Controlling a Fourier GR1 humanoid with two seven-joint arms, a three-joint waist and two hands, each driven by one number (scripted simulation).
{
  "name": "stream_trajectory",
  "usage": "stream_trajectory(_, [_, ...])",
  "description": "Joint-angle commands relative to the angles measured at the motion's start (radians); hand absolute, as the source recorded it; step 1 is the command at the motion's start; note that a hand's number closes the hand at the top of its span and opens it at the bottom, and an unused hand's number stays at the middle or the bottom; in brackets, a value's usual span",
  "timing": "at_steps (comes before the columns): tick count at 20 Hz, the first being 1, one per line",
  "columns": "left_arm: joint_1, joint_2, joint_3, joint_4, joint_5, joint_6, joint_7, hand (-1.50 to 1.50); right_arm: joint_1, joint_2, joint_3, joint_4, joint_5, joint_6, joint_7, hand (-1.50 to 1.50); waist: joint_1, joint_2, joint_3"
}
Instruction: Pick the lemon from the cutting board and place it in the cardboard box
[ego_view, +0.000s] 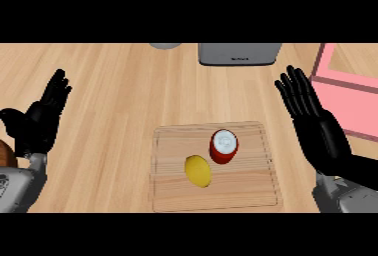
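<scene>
A yellow lemon (197, 171) lies on the wooden cutting board (251, 192) in the lower middle of the head view. A red can with a white top (224, 146) stands just to the lemon's upper right on the same board. The pink-sided box (347, 82) sits at the right edge, its inside tan. My right hand (316, 125) is open with straight fingers pointing up, between the board and the box, touching neither. At the left edge my left hand (38, 120) rests open, far from the board.
A grey appliance (239, 54) stands at the back centre, with a grey round object (166, 45) to its left at the top edge. A brown object (4, 152) peeks in at the far left edge. Light wooden countertop surrounds the board.
</scene>
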Motion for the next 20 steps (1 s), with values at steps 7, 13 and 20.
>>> stream_trajectory(7, [-0.053,0.022,-0.138,-0.082,-0.077,-0.178,-0.101,0.0,-0.231,-0.312,0.02,-0.007,0.23,0.183,0.093,-1.5,-0.007,0.001,-0.029])
stream_trajectory(13, [-0.004,0.004,-0.141,-0.091,-0.09,-0.221,-0.155,0.0,-0.158,-0.237,0.071,0.093,0.329,0.234,-0.201,-1.5,0.003,0.005,-0.02])
stream_trajectory(20, [-0.061,-0.013,-0.115,-0.023,-0.104,-0.254,-0.168,0.0,-0.282,-0.245,0.209,0.13,0.592,0.24,-0.236,-1.5,0.003,0.005,-0.021])
